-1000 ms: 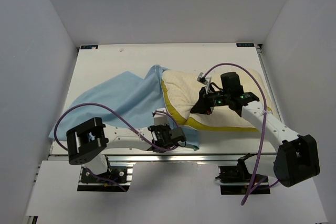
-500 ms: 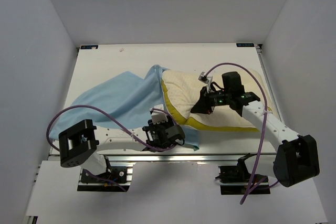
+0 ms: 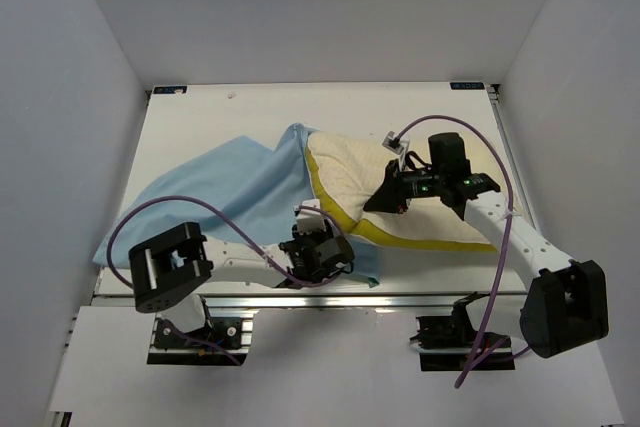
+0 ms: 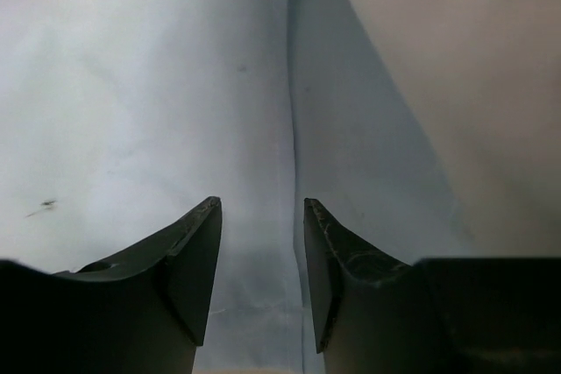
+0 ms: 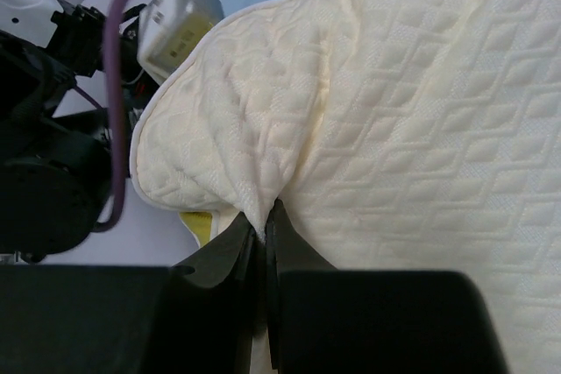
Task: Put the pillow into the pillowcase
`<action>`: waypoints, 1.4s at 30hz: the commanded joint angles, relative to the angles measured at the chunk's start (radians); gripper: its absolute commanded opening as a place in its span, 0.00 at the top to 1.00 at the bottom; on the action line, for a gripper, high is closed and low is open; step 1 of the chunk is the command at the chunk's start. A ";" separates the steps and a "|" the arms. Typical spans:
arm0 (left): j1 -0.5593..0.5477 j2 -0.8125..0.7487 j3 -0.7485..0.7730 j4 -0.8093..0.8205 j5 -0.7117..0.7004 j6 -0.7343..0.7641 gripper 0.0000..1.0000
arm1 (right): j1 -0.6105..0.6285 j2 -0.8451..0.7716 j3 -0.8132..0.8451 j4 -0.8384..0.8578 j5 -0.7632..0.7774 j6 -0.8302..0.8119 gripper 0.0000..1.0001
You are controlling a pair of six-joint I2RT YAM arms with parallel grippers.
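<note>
The cream quilted pillow (image 3: pixel 440 209) with its yellow rim (image 3: pixel 375 234) lies at the right of the table, its left end against the mouth of the light blue pillowcase (image 3: pixel 215 197). My right gripper (image 3: pixel 373 204) is over the pillow's left part. In the right wrist view it (image 5: pixel 265 227) is shut on a pinched fold of the pillow (image 5: pixel 421 129). My left gripper (image 3: pixel 342 259) sits low at the pillowcase's near right corner. In the left wrist view it (image 4: pixel 261 208) stands open, with the pillowcase (image 4: pixel 158 85) and a seam line under it and nothing between the fingers.
White walls close in the table (image 3: pixel 230 117) on three sides. An aluminium rail (image 3: pixel 300 299) runs along the near edge. Purple cables loop over both arms (image 3: pixel 180 209). The left arm's wrist (image 5: pixel 39 172) shows close to the pillow's corner in the right wrist view.
My left gripper was shut a second ago and has opened, letting the pillowcase corner go; its elbow swung left, then back. The right gripper rose slightly with its pinch of pillow.
</note>
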 commanded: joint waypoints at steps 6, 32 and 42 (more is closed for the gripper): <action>-0.031 0.122 0.091 -0.010 0.039 0.067 0.48 | -0.011 -0.025 0.050 0.027 -0.076 0.028 0.96; -0.114 0.270 0.248 -0.432 -0.047 -0.148 0.83 | -0.024 -0.017 0.016 0.035 -0.056 0.022 0.96; -0.141 -0.005 0.150 -0.432 -0.027 -0.159 0.91 | -0.025 0.009 -0.010 0.029 -0.011 -0.047 0.96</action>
